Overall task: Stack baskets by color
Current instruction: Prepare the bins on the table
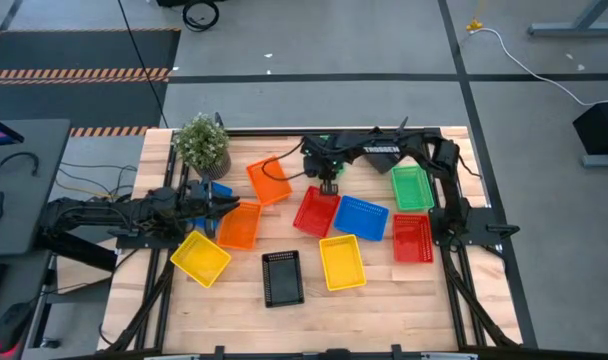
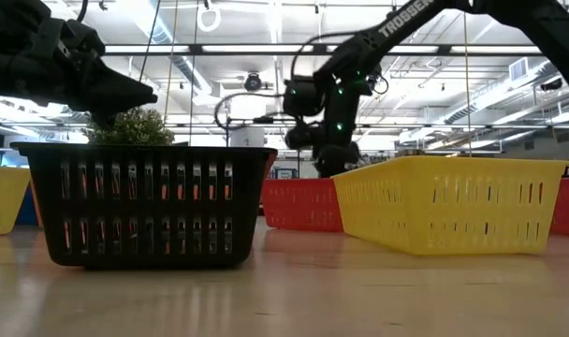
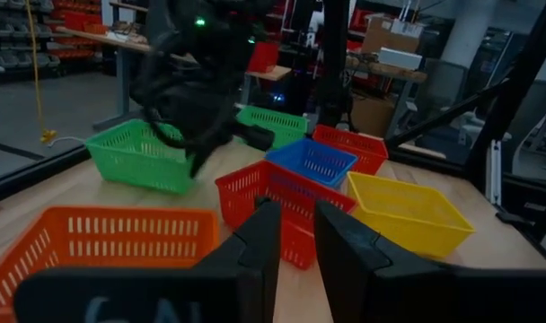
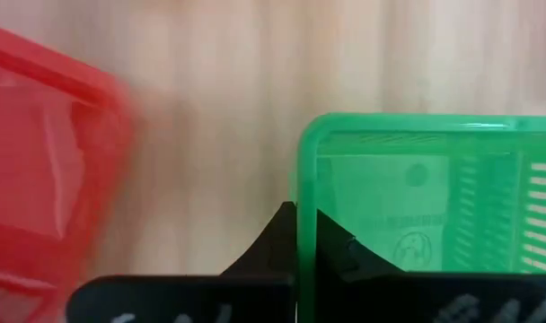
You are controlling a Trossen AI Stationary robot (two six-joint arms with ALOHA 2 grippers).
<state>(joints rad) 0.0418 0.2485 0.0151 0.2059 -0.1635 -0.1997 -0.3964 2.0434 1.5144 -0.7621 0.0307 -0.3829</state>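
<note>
Jaws of the right gripper (image 4: 300,211) are closed on the near rim of a green basket (image 4: 417,179), which sits toward the back middle of the bench (image 1: 384,300), largely hidden beneath the right arm in the high view; a red basket (image 4: 39,152) lies just beside it. Jaws of the left gripper (image 3: 297,211) stand slightly apart with nothing between them, above the bench's left side between two orange baskets (image 1: 269,181) (image 1: 238,225). A second green basket (image 1: 411,187) rests at the right, with a second red basket (image 1: 413,237) in front of it. The blue basket (image 1: 361,217) lies at the centre, touching the first red one. Two yellow baskets (image 1: 342,262) (image 1: 200,257) and a black basket (image 1: 282,277) occupy the front. A potted plant (image 1: 202,143) stands at the back left.
</note>
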